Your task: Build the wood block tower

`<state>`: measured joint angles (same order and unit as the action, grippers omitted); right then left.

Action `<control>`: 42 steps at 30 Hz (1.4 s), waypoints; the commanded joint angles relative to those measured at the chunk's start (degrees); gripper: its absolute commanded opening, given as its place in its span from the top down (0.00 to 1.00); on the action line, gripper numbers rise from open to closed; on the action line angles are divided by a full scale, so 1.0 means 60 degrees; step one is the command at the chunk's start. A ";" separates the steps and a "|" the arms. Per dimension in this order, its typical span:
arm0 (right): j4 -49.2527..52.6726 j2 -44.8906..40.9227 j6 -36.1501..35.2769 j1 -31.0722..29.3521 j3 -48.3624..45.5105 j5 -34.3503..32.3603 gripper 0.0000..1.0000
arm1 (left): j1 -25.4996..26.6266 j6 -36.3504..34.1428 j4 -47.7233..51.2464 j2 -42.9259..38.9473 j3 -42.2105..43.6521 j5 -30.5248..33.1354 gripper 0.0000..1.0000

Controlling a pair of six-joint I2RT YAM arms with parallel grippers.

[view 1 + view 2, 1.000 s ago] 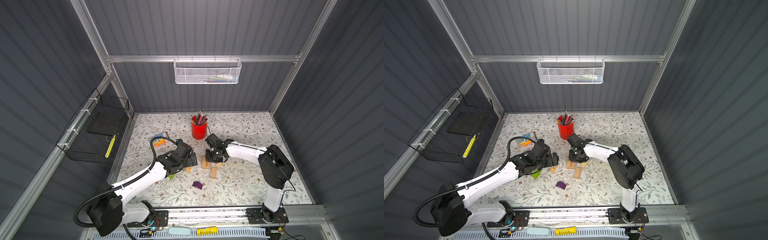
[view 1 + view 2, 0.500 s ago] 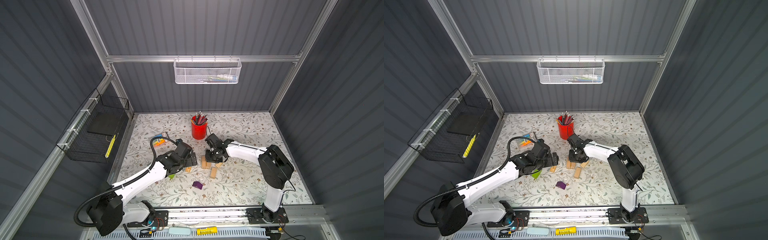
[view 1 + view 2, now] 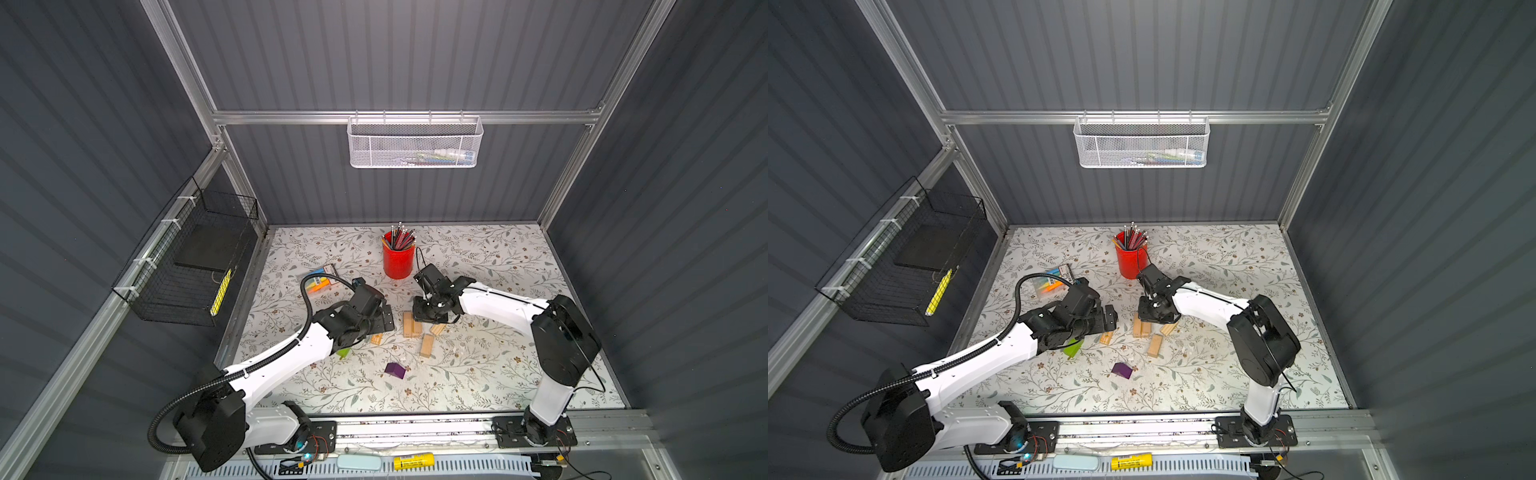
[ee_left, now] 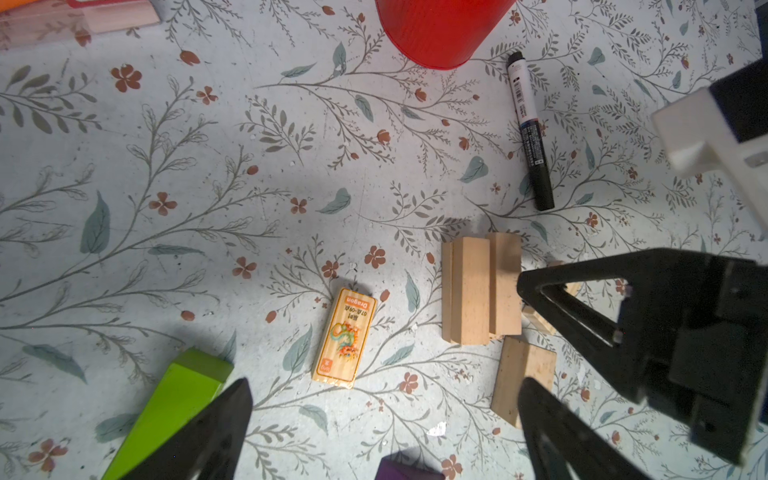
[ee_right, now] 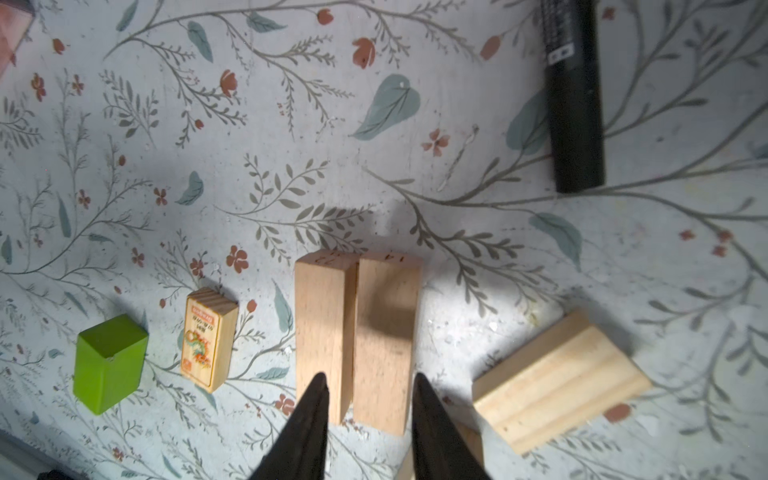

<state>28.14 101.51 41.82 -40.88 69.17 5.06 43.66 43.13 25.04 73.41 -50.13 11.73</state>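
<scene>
Two pale tan wood blocks [image 5: 386,324] lie side by side on the floral mat [image 3: 412,324] [image 3: 1142,328]. My right gripper [image 5: 368,382] hovers over their near end, slightly open, one finger over each side and a gap showing. A grooved tan block [image 5: 561,382] and another tan block [image 3: 427,345] lie close by. My left gripper [image 4: 384,386] is wide open and holds nothing. It hangs above the mat near a printed tan block [image 4: 345,338], the lime-green block [image 4: 178,399] and the purple block [image 4: 409,469]. No stacked tower shows.
A red pencil cup [image 3: 398,259] stands behind the blocks. A black marker [image 4: 530,133] lies between the cup and the tan pair. A packet of orange and blue items [image 3: 320,280] sits at the mat's left. Wire baskets hang on the back and left walls.
The right gripper's jaws have parted a little over the tan pair. The right arm has risen a little; the left arm stays where it was.
</scene>
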 commanded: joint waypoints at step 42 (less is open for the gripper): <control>-0.2393 0.0364 -0.0066 0.1035 -0.1432 0.2750 0.78 | -0.0113 0.0518 -0.2073 0.1860 0.0035 -0.2042 0.34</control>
<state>14.24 103.15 42.83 -34.81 60.80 19.77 43.40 45.74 12.64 83.94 -50.13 -0.08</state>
